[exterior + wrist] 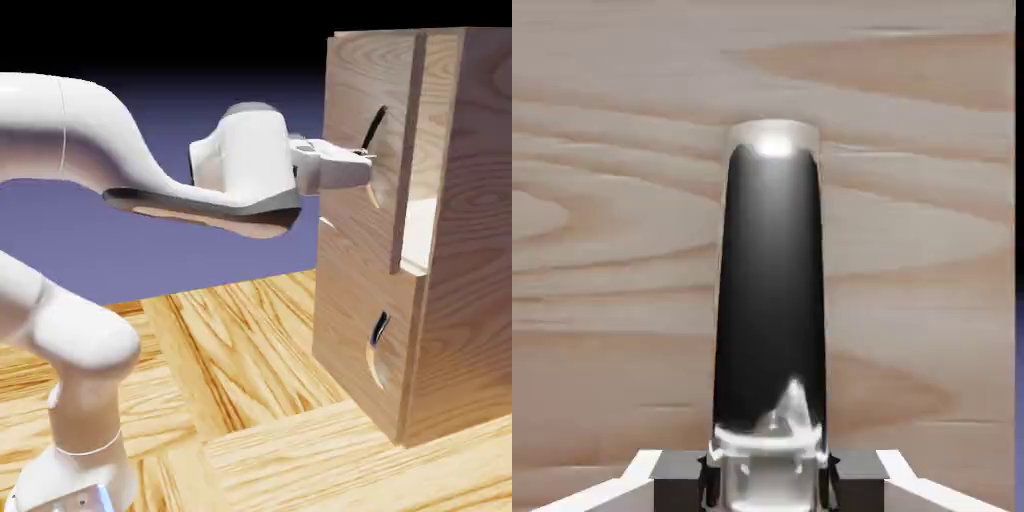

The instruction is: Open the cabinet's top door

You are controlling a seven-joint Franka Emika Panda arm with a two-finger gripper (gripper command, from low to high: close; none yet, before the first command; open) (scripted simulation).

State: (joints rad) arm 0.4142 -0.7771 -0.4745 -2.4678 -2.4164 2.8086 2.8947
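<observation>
Gripper (769, 480) clamped on dark metal handle (770, 300) of top door (368, 150) (already slightly ajar). Rigid, hinged, probably slick; best held mid-handle.

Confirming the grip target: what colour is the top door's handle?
Glossy dark metal, near black, on the handle; clearest in the hand view.

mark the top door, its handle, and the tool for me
top door (350, 215): exterior view, bare wood below the handle.
handle (770, 290): hand view, middle of the dark bar.
tool (362, 158): exterior view, at its fingertips, shut on the handle.
</observation>
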